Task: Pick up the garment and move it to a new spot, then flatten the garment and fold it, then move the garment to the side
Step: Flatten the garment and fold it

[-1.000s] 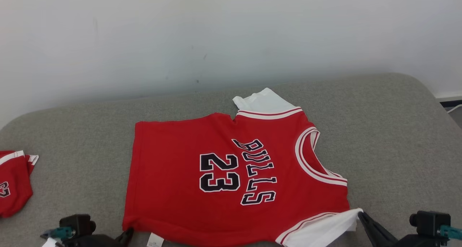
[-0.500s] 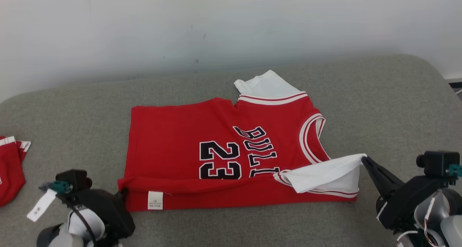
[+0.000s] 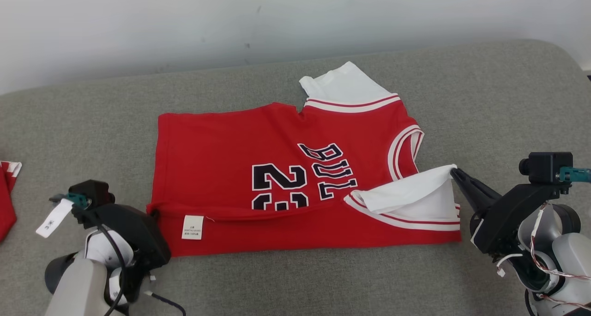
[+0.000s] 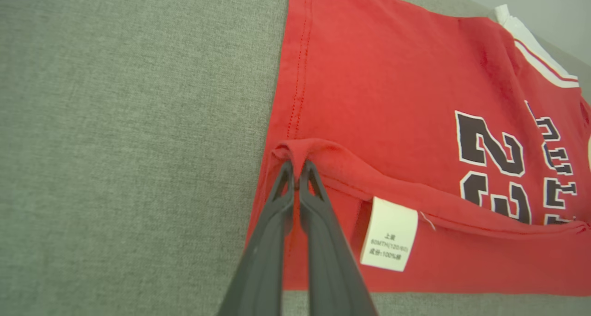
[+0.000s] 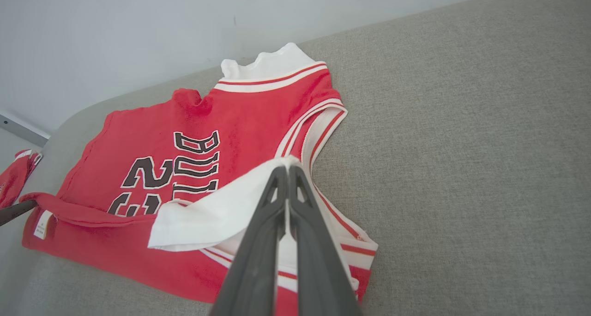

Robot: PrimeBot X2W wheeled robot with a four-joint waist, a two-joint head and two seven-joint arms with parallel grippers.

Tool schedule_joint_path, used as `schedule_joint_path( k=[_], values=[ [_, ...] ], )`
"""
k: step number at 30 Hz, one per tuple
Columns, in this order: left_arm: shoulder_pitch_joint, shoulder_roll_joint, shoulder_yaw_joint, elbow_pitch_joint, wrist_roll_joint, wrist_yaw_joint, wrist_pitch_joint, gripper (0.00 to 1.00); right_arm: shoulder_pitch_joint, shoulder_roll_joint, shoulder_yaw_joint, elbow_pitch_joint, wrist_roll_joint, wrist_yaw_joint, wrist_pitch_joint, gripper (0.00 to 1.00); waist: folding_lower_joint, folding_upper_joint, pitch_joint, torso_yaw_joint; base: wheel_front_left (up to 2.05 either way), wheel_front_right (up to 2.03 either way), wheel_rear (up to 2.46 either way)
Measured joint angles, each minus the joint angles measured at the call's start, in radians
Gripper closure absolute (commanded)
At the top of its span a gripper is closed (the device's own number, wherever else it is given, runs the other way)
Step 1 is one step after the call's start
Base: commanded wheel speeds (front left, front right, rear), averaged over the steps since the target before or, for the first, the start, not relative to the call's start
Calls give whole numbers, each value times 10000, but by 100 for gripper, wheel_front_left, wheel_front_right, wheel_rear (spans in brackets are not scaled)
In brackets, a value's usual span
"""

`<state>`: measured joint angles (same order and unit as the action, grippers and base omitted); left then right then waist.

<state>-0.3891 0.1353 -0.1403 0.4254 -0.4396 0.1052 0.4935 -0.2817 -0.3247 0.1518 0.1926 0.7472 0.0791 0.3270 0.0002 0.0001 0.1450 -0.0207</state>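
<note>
Red jersey (image 3: 221,154) lies on the grey sofa (image 3: 508,99), its near edge lifted and carried over the numbers (image 3: 277,182) since a second ago. Our left gripper (image 4: 296,167) pinches the hem corner (image 4: 288,149), our right gripper (image 3: 454,172) the white sleeve (image 3: 406,193); we judge the first fold half made.

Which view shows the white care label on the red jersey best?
The left wrist view: the care label on the jersey is close, with printed lines visible. The head view shows it small; the right wrist view, a sliver at far left.
</note>
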Motion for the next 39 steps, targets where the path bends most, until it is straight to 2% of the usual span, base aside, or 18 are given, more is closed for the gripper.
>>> schedule_joint_path(
  k=[14,16,18,19,20,32,39],
  values=[
    [-726,-38,-19,1319,366,17,-128,100,-865,261,284,1170,-102,84,-107,100,0,0,253,-101,0,0,0],
    [-778,-52,-36,1452,401,19,-196,78,-1008,307,314,1338,-111,90,-142,100,0,0,258,-99,0,0,0],
    [-840,-67,-58,1592,441,46,-276,0,-1114,382,314,1498,-113,90,-244,100,-1,0,258,-96,0,0,0],
    [-887,-73,-63,1653,456,54,-307,0,-1174,408,314,1584,-115,90,-295,64,-1,0,257,-92,0,0,0],
    [-918,-75,-61,1701,489,88,-384,0,-1208,430,299,1632,-140,90,-370,0,-1,0,253,-86,0,0,0],
    [-1120,-117,-52,2190,654,90,-1055,0,-2072,663,-221,2098,-351,79,-1783,0,-1,0,119,46,0,0,0],
    [-1110,-171,-21,2328,1045,105,-2142,0,-2428,646,-199,2232,-869,92,-2949,0,-2,0,-185,175,0,0,0]
  ],
)
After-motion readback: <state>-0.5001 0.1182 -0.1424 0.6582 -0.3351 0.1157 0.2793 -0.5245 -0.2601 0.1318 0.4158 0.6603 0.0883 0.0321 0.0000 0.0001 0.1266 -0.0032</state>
